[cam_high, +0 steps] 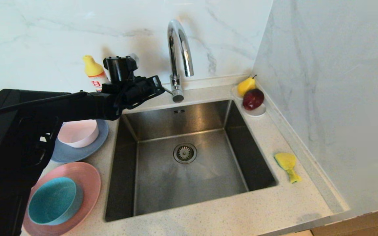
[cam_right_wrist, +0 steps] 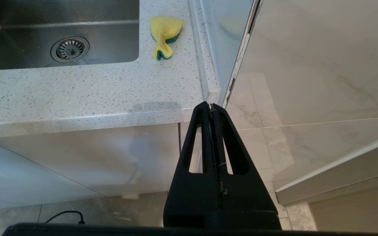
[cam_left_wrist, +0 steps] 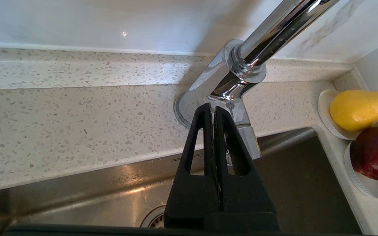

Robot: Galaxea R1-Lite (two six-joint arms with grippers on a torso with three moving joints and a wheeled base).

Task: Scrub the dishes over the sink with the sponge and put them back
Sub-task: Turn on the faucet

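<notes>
- The rectangular brushed-steel sink [cam_high: 189, 157] fills the middle of the speckled pale stone worktop [cam_high: 208, 213], and its basin holds nothing but the round strainer drain [cam_high: 184, 153].
- The tall chrome gooseneck tap [cam_high: 177, 59] stands at the worktop's rear edge, behind the sink.
- The left gripper [cam_high: 161, 88] is above the sink's rear left corner. Its jaws are pressed together and hold nothing. The tip is just beside the tap's side lever [cam_left_wrist: 246, 137]; contact cannot be confirmed.
- The dishes are stacked on the worktop's left edge: a pale pink bowl [cam_high: 79, 132] on a large grey-blue plate [cam_high: 77, 150], and nearer the front a teal bowl [cam_high: 55, 200] on a large pink plate [cam_high: 84, 183].
- The yellow waisted foam sponge with green scouring face [cam_high: 287, 165] lies on the worktop's right edge, across the sink and well apart from the left gripper.
- The right gripper [cam_right_wrist: 211, 106] is parked higher than and just beyond the worktop's front right corner, jaws pressed together and empty.
- Risk: a closed tip may slip off the smooth lever, or push it too far and splash water.
- Risk: the left forearm passes above the rear stack; a low sweep could dislodge the pale pink bowl.
</notes>
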